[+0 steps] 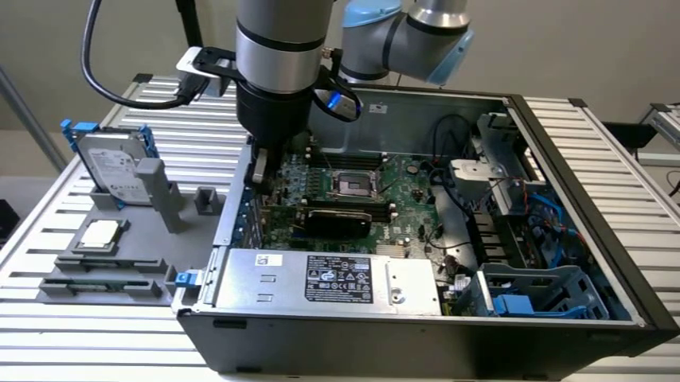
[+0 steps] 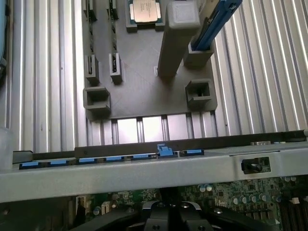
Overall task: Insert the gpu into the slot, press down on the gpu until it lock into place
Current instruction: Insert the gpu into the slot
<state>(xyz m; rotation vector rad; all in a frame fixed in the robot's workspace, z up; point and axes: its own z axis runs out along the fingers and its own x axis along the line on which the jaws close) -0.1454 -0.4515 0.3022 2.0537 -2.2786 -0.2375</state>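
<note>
The gpu (image 1: 331,221) is a flat black card lying across the green motherboard (image 1: 409,207) inside the open computer case, just behind the silver power-supply box. The slot is hidden from view. My gripper (image 1: 259,171) hangs under the arm's wrist at the case's wall on the exterior view's left, a little to the left of the card and behind it. Its fingers are shut and nothing shows between them. In the wrist view the gripper (image 2: 168,214) is a dark shape over the motherboard's edge, just inside the case rim (image 2: 144,168).
The silver labelled power-supply box (image 1: 330,278) fills the case's front. The CPU socket (image 1: 353,185) lies behind the card. A blue drive cage (image 1: 531,294) and cables crowd the right side. Outside, a grey fixture (image 2: 139,91) carries a hard drive (image 1: 111,171) and a CPU (image 2: 144,10).
</note>
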